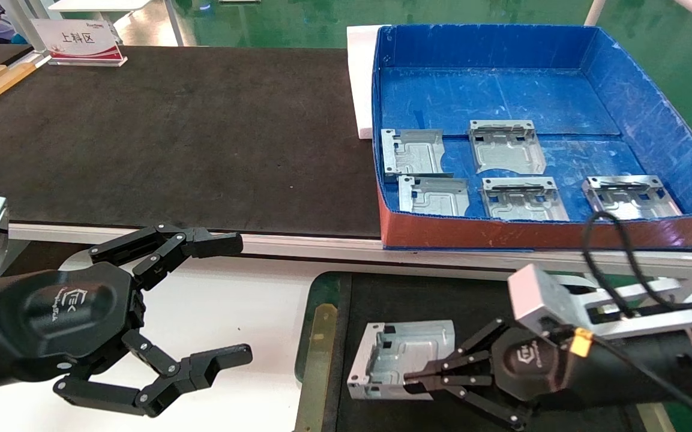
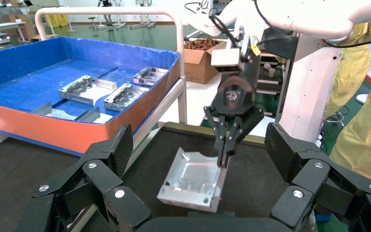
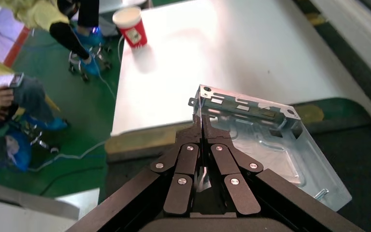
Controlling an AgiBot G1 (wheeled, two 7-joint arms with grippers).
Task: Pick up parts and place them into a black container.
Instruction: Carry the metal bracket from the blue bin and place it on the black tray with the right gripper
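Observation:
My right gripper (image 1: 421, 380) is shut on the edge of a silver sheet-metal part (image 1: 403, 354), held low over the black container (image 1: 376, 300), whose green rim carries a brass strip (image 1: 317, 360). The part also shows in the left wrist view (image 2: 193, 179) and the right wrist view (image 3: 270, 145), pinched at one side wall by the right gripper (image 3: 202, 126). Several more parts (image 1: 505, 144) lie in the blue box (image 1: 502, 78). My left gripper (image 1: 231, 300) is open and empty at the left, over the white table.
A wide black mat (image 1: 171, 138) covers the table behind. The blue box has an orange-red front wall (image 1: 532, 231). A sign (image 1: 78, 41) stands at the far left. A black cable (image 1: 613, 258) loops over the right arm.

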